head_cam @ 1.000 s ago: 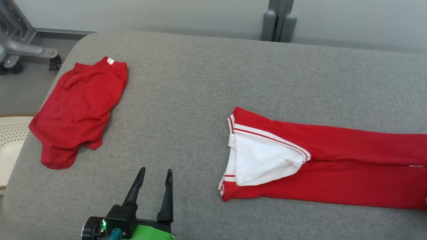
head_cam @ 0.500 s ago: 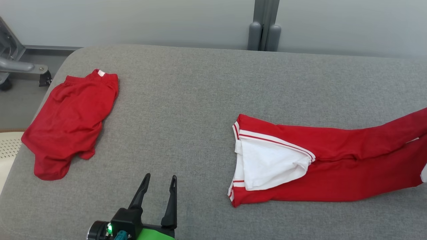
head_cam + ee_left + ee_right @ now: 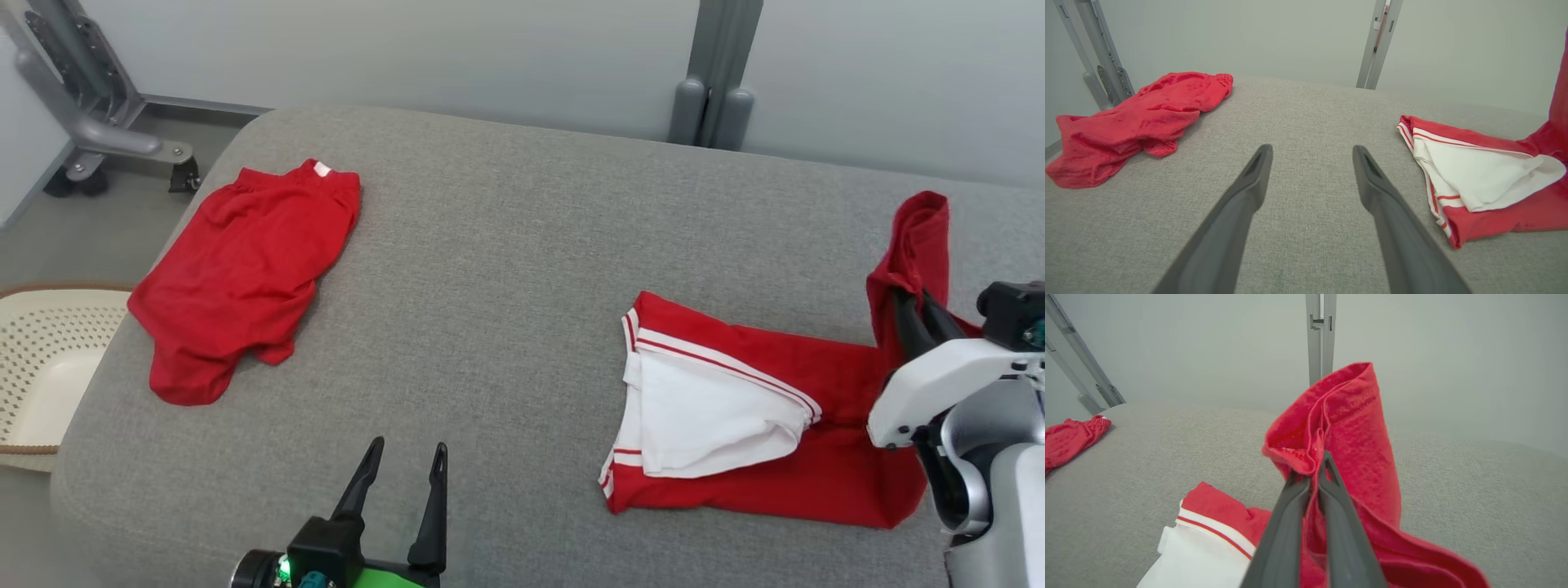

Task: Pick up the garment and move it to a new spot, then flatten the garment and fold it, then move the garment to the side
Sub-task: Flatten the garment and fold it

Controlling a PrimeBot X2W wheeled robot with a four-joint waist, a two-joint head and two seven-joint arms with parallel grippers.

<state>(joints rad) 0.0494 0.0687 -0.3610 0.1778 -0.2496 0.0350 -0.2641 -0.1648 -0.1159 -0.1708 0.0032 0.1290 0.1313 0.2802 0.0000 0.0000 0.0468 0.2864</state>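
My R pincer [image 3: 910,298] clamps one end of folded red garment [image 3: 816,482], raised at frame right; striped end lies on counter [image 3: 506,245]. L pincer [image 3: 408,445] gapes wide, empty. Risk: cloth slips out if I pull quick.

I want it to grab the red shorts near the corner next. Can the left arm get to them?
Probably yes. The left gripper is open and holds nothing, and the red shorts lie ahead and to its left, with just bare grey cushion between them. Whether the arm stretches that far, I can't tell.
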